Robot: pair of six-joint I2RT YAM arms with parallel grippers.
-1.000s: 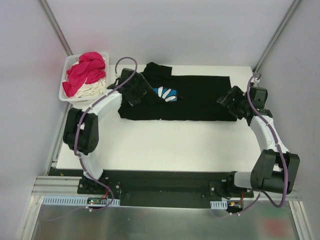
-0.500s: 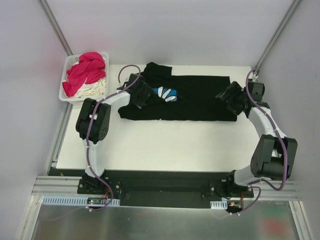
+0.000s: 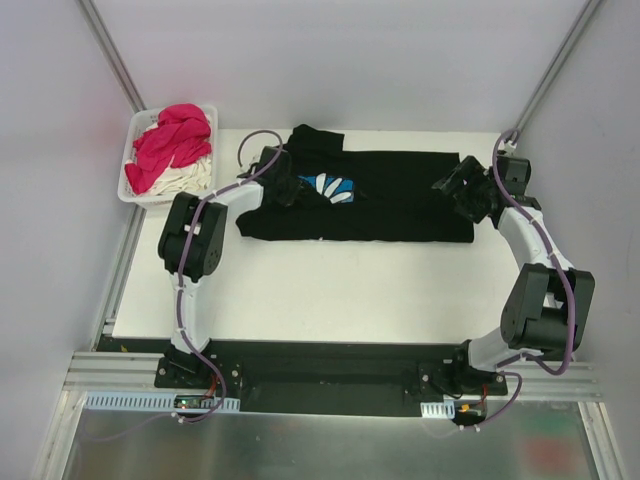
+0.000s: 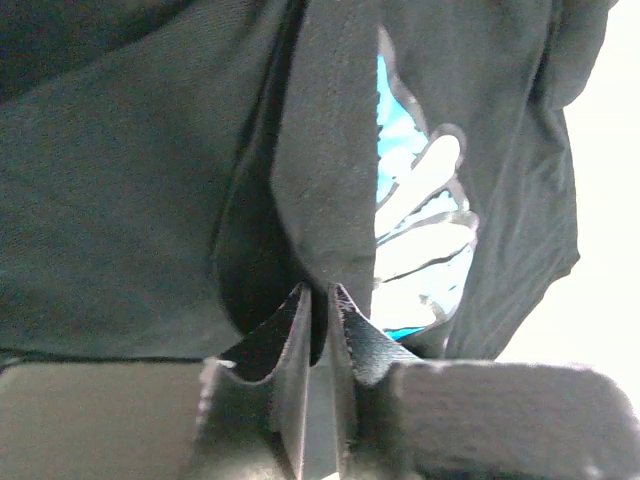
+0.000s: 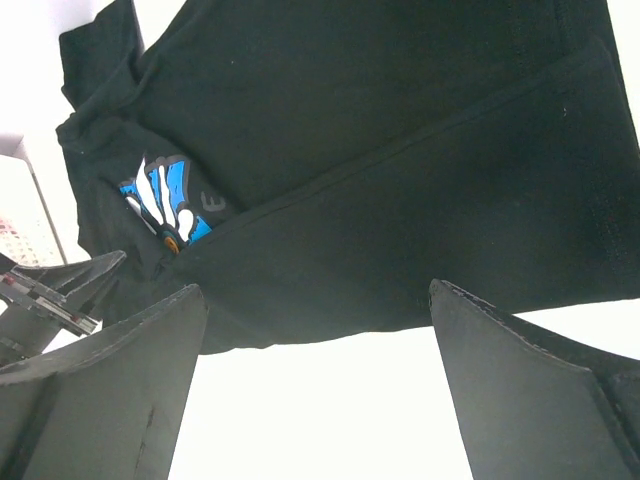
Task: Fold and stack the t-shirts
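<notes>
Black t-shirt (image 3: 395, 205) spread lengthwise across the white table (image 3: 330, 285), left gripper (image 4: 320, 292) pinched onto a fold beside the daisy print (image 4: 425, 225), right gripper (image 5: 315, 290) spread wide, apparently hovering over the shirt's opposite end.

Black t-shirt (image 3: 400, 205) across table (image 3: 330, 285), basket (image 3: 140, 198) at left corner

White links, black joint housings on left arm (image 3: 228, 200) and right arm (image 3: 530, 245); purple cable (image 3: 260, 133) looped along each. Matte black, wedge-shaped end effector fingers (image 4: 287, 350), grainy surface.
</notes>
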